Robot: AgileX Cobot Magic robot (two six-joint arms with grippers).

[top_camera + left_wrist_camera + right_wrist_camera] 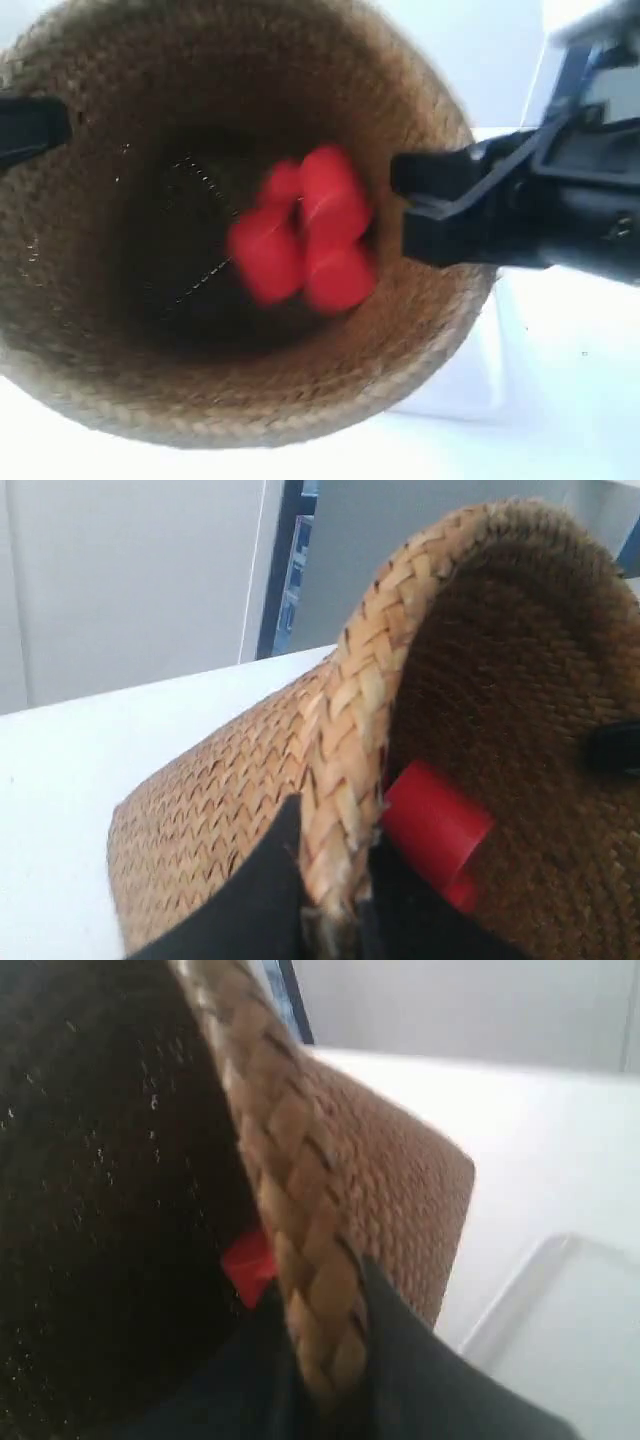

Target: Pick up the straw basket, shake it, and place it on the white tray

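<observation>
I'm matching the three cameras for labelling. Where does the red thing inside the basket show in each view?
Exterior view: red object, blurred, mid-picture, deep inside the straw basket.
Left wrist view: red object just inside the braided rim, next to the left gripper.
Right wrist view: a small red sliver inside, beside the rim that the right gripper pinches.
Shared landmark: the basket's braided rim.
</observation>
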